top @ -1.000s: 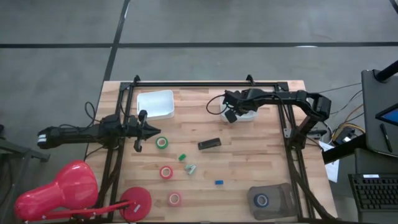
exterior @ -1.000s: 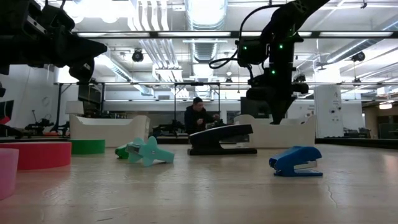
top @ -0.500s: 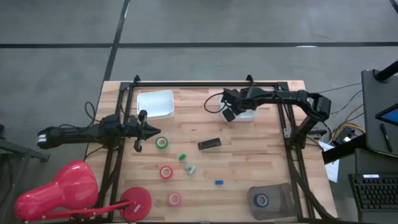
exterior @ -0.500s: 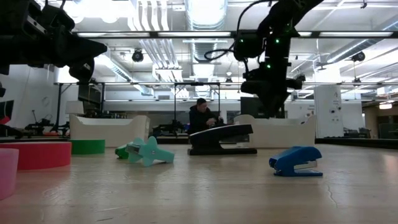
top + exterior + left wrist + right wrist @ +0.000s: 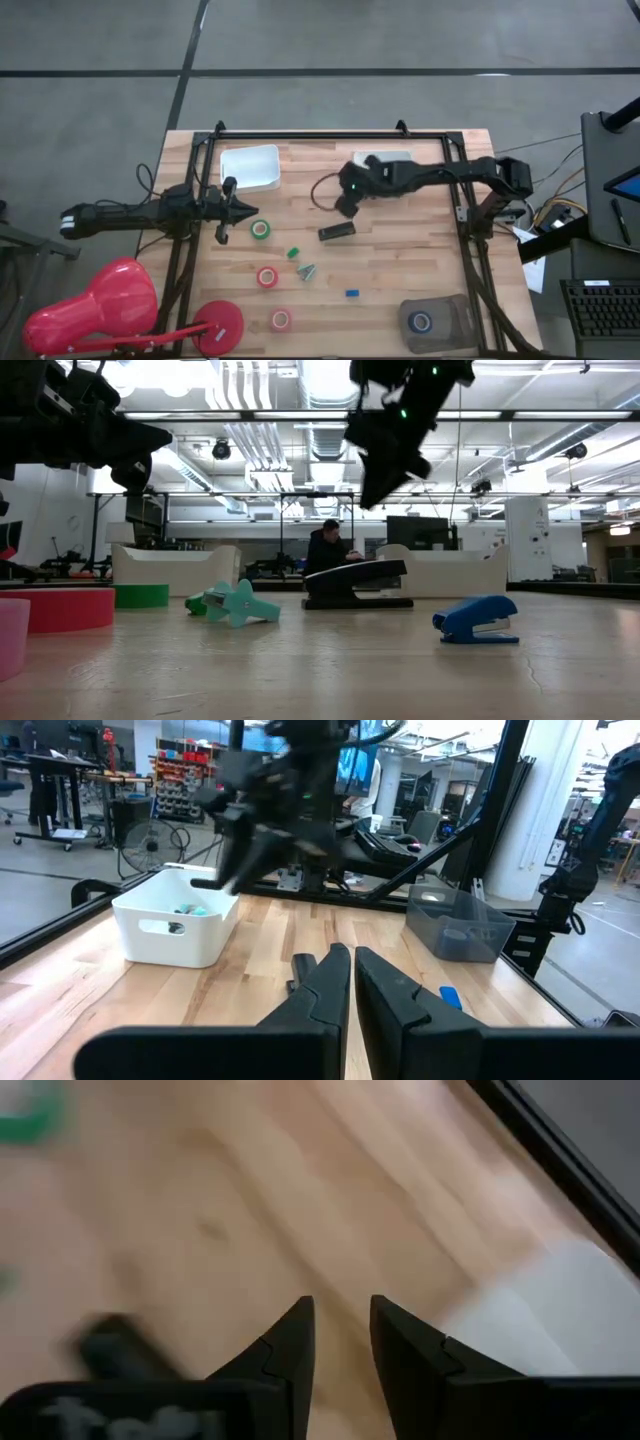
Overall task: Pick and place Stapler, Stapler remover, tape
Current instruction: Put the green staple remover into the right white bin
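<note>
Right gripper, its dark tapered fingers slightly apart, hangs just beside the black bar-shaped stapler mid-worktop. We see the left gripper, fingers together, beside a green ring-shaped tape roll near the left edge.

Around my wooden table lies grey concrete floor, crossed by a dark seam at twelve o'clock. At three o'clock a desk holds a keyboard. At eight o'clock sits a red stand. Looking level across the tabletop, I see bright ceiling lights, pipes and ducts, and a seated person far behind.
</note>
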Action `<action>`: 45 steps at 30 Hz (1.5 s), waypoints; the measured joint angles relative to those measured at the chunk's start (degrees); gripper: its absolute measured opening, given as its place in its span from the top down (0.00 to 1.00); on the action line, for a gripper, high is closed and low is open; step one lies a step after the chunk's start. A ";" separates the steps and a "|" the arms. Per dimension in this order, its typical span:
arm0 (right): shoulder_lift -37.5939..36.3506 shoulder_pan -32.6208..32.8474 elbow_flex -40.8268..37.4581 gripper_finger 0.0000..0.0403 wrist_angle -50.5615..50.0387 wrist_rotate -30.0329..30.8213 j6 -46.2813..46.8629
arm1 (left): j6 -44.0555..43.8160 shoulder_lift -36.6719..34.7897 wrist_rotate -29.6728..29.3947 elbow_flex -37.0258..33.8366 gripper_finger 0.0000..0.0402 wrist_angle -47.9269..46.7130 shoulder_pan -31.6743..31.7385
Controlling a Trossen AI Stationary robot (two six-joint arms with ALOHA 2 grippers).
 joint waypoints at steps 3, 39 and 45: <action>-0.01 4.00 -0.27 0.78 8.47 -4.64 -3.74 | 0.00 0.00 0.00 0.00 0.94 0.00 0.00; 26.47 21.62 12.27 0.80 20.74 -14.70 -19.46 | 0.02 0.33 0.00 0.00 0.94 -0.95 0.00; 27.27 22.86 12.24 0.80 20.79 -14.56 -19.77 | 0.02 0.33 0.00 0.00 0.94 -0.97 -0.02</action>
